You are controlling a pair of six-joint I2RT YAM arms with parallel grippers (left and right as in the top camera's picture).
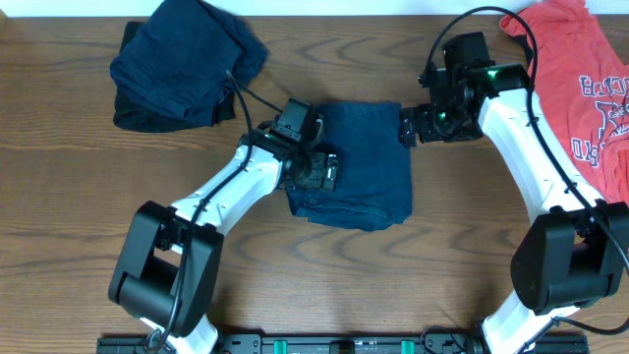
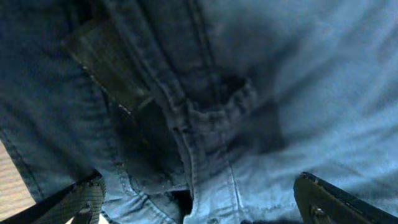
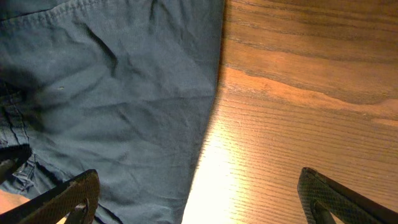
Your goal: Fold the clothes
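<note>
A folded pair of navy shorts (image 1: 362,157) lies in the middle of the table. My left gripper (image 1: 322,169) hovers open over its left edge; in the left wrist view the seams and pocket of the shorts (image 2: 205,112) fill the frame between the spread fingers (image 2: 81,199). My right gripper (image 1: 408,126) is open at the shorts' upper right corner, straddling the cloth edge (image 3: 124,93) and bare wood. A pile of dark navy clothes (image 1: 182,64) sits at the back left. A red-orange T-shirt (image 1: 580,69) with lettering lies at the back right.
The wooden table (image 1: 79,197) shows bare wood at the front and left. Cables run along both arms toward the front. A black rail (image 1: 344,344) lines the front edge.
</note>
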